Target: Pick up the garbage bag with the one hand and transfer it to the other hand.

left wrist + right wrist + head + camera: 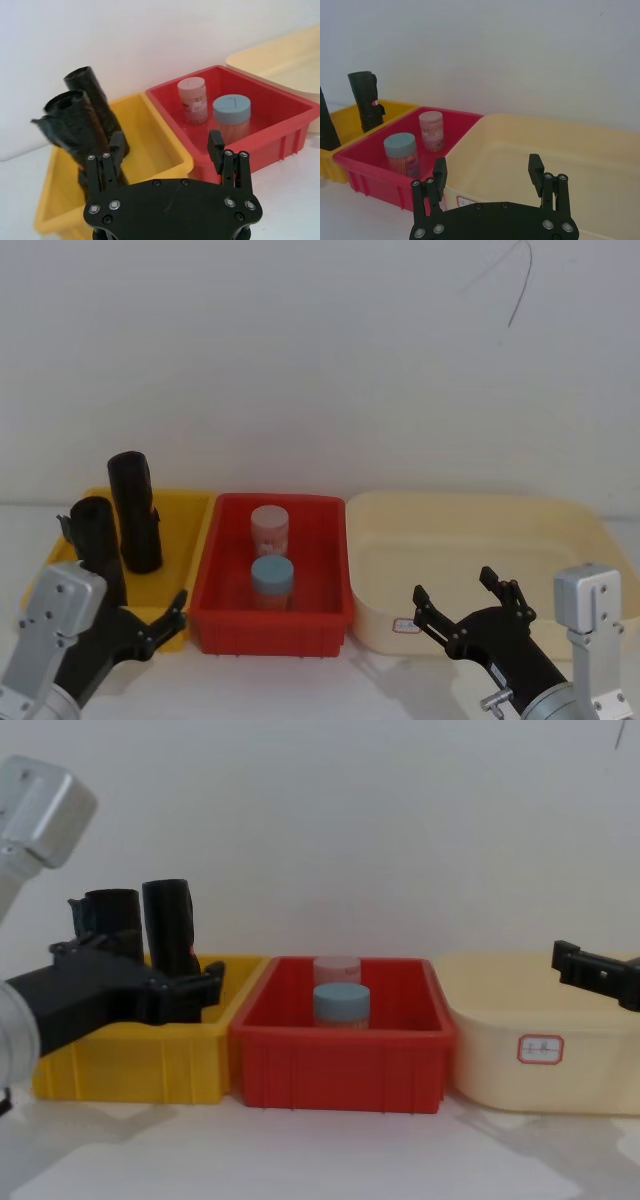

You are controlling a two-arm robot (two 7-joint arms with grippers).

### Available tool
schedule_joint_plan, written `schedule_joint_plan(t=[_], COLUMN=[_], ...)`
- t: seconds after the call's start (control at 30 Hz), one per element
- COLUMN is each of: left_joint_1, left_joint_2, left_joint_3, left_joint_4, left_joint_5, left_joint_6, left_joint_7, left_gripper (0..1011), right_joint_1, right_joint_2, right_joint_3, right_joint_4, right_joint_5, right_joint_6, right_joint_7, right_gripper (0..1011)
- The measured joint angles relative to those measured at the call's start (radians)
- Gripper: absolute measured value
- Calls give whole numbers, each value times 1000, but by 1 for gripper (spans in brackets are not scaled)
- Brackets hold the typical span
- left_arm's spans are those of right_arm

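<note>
The garbage bag [93, 532], a thick crinkly black roll, stands upright at the near left of the yellow bin [192, 508]. It shows again in the left wrist view [70, 125] and the chest view [110, 915]. My left gripper [120, 570] is open, low at the bin's front edge, right by the bag. In its own wrist view the left gripper [166, 150] has the bag beside one finger [117, 146], not between the two. My right gripper [458, 595] is open and empty at the front of the cream bin [470, 510].
A slimmer black roll [134, 510] with a small reddish mark [375, 103] stands behind the bag in the yellow bin. The red bin [270, 630] in the middle holds a pink-lidded jar [269, 528] and a blue-lidded jar [272, 582]. A white wall rises behind.
</note>
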Motion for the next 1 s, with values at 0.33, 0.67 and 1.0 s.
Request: schedule_joint_plan(t=[0.33, 0.67, 1.0], left_joint_1=[37, 30, 3], left_joint_2=[-10, -38, -74], left_joint_3=[-80, -150, -182], left_joint_4=[-25, -16, 16], left_joint_5=[-6, -6, 2], left_joint_6=[19, 49, 78], left_joint_7=[10, 24, 17], left_gripper=[1001, 1001, 1001], right_joint_1=[0, 0, 0], right_joint_2=[0, 0, 0], right_joint_3=[0, 0, 0], right_joint_4=[0, 0, 0], right_joint_5=[0, 0, 0], right_joint_6=[0, 0, 0], right_joint_7=[0, 0, 0], right_gripper=[1001, 1001, 1001])
